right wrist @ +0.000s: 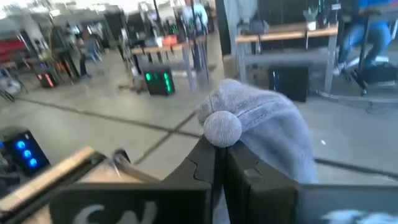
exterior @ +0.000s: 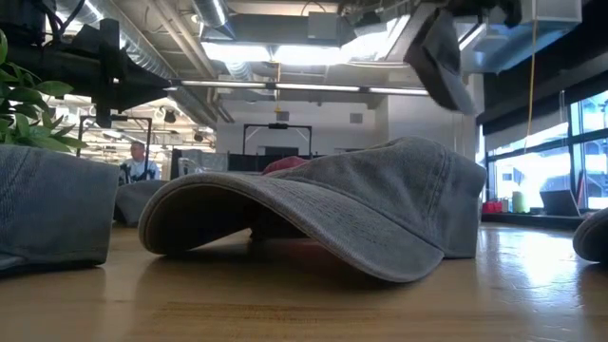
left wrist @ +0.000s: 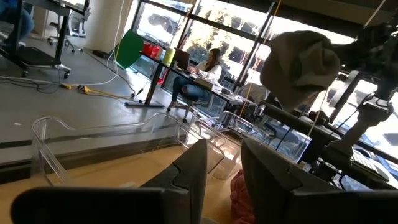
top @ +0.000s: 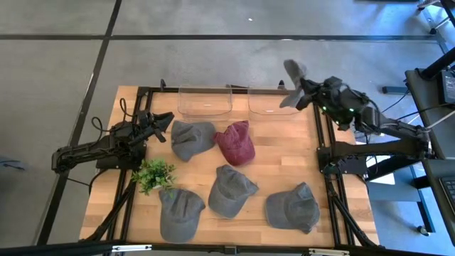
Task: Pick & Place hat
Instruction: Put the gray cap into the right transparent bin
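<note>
The right gripper had its fingers clamped on a grey hat, held high above the right clear bin at the table's far edge. Lowering before letting go would help (it hung loosely). The left gripper waited, fingers apart.

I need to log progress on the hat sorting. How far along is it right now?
Nothing looks placed yet: both clear bins appear empty. In hand: the right gripper holds a grey cap in the air near the right bin, jaws closed on it. Left: four grey caps, such as one by the left gripper, and a maroon cap lie on the table. The left arm waits at the table's left edge.
</note>
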